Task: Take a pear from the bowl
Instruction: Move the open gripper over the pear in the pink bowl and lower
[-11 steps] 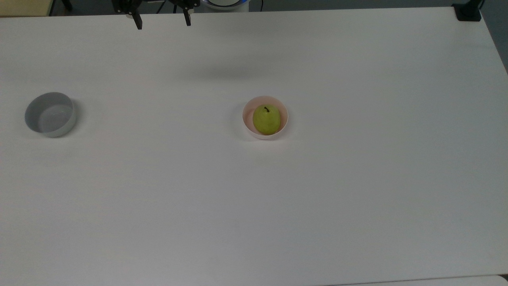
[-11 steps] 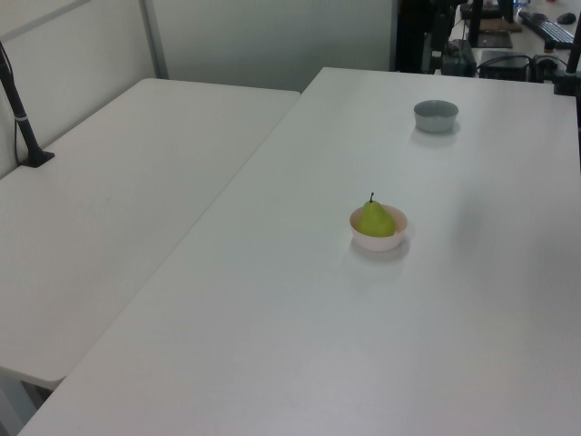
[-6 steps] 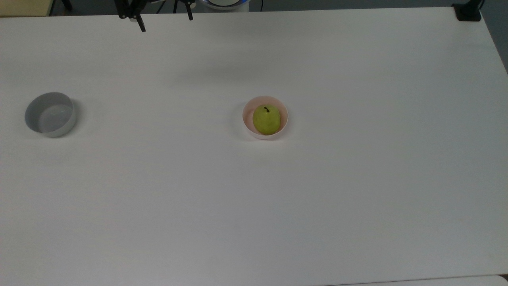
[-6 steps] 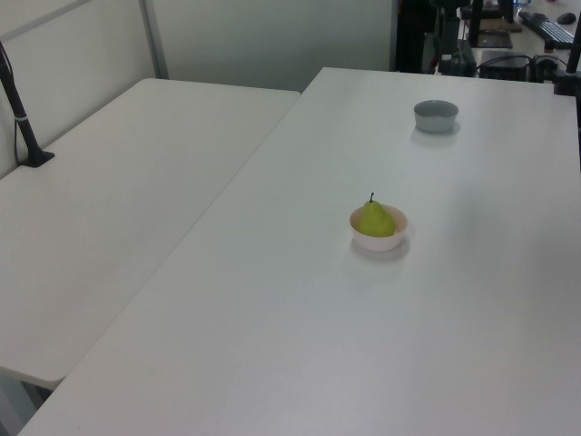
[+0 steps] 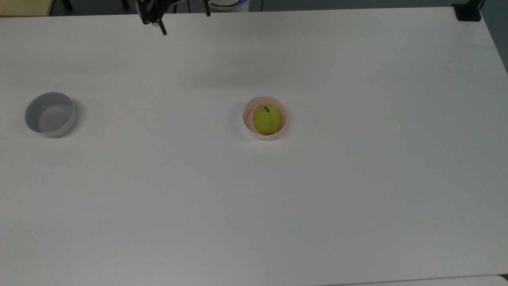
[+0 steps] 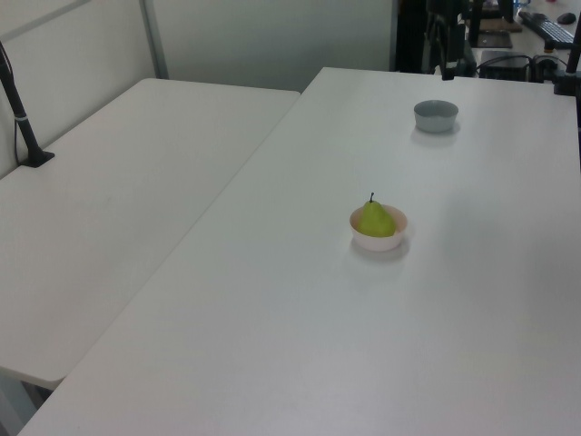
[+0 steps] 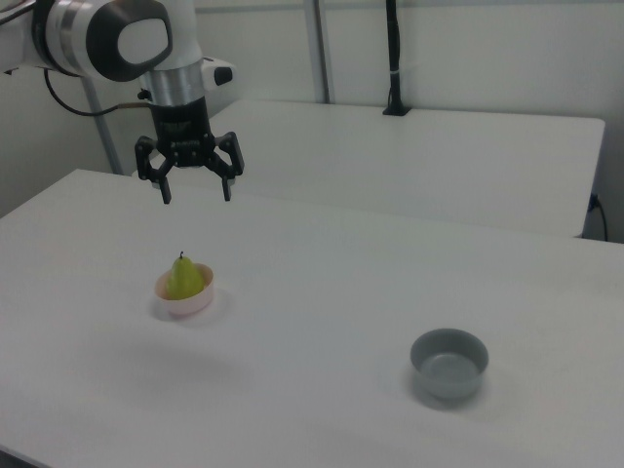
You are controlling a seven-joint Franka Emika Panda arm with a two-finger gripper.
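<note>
White table [image 5: 357, 190] carries all items. Robot arm [image 7: 117, 39] hangs above it; gripper [image 7: 196, 192] is high in the air, fingers spread apart, holding nothing. Grey bowl [image 5: 50, 114] stands well apart. Pink bowl [image 5: 265, 117] holds the pear [image 5: 266, 119], stem up.

The top view looks steeply down on the wide white bench [image 5: 357, 198]. The left view and right view look across it obliquely from opposite ends. All share the small pale pink bowl [image 5: 247, 125] [image 6: 379, 242] [image 7: 185, 306].
</note>
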